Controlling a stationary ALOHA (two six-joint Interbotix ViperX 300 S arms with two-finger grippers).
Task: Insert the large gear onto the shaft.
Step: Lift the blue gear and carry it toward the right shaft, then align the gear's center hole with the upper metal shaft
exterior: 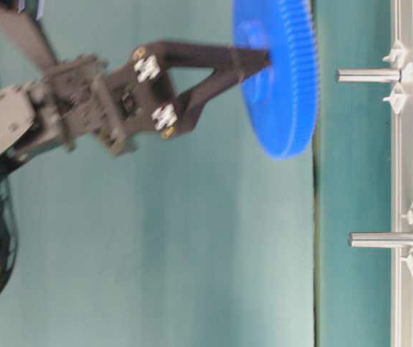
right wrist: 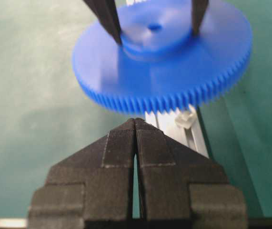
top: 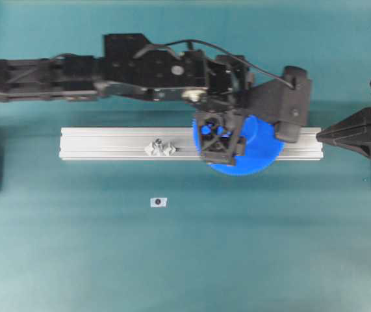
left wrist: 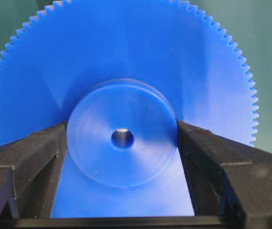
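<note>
Left claw (left wrist: 121, 143) clamped on the raised hub of the large gear (top: 253, 148), jaws spread wide to either side. Gear held off the teal worktop (top: 172, 260), right of centre in the overhead view, overhanging both edges of the aluminium rail (top: 107, 143). In the table-level view, clear gap between toothed rim and shaft (exterior: 369, 75). Right claw (right wrist: 136, 138) pressed shut, empty, just off the rail's right end.

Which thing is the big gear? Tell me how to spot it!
Find the long silver rail across the green table. Above its right part, the left gripper holds the large gear by its raised hub. It is the only bright blue thing: a flat toothed disc.
</note>
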